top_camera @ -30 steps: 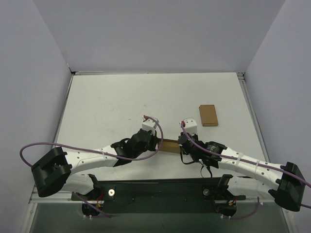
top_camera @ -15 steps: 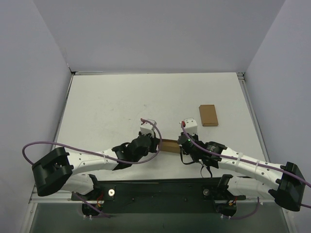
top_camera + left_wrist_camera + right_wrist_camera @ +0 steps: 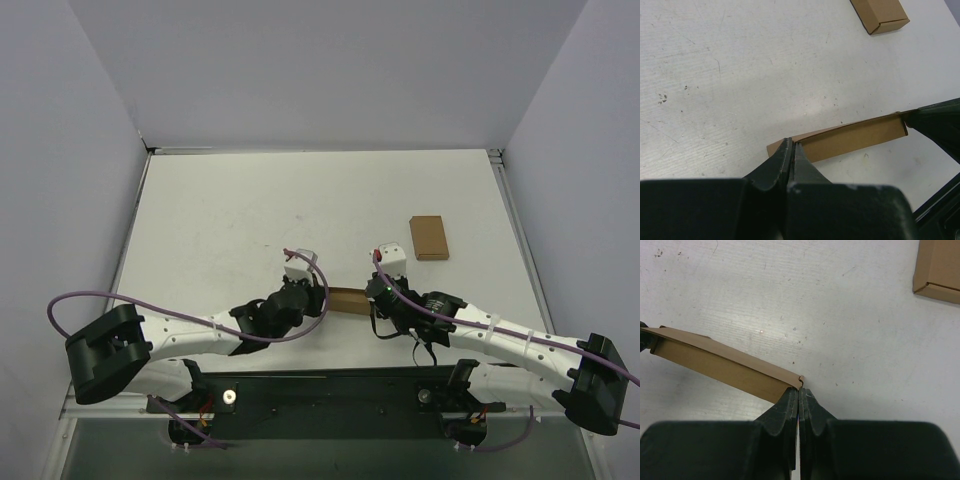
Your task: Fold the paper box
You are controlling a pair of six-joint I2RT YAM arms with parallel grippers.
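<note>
Paper box [image 3: 850,140], flat brown kraft cardboard: set between the grippers.
Left gripper [image 3: 791,146]: closed, touching one end.
Right gripper [image 3: 799,391]: closed, touching other end.

The paper box [image 3: 347,299] is held above the white table [image 3: 230,210] between the left gripper [image 3: 322,300] and the right gripper [image 3: 371,298], while a plain cardboard rectangle [image 3: 428,237] is sitting apart, farther back on the right.

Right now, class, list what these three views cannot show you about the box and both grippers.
- Left wrist view: whether the shut left gripper pinches cardboard; the gripper itself hides the contact.
- Right wrist view: same for the right gripper; second cardboard piece cut off by the frame's edges.
- Top view: paper box ends, covered by both grippers.
</note>
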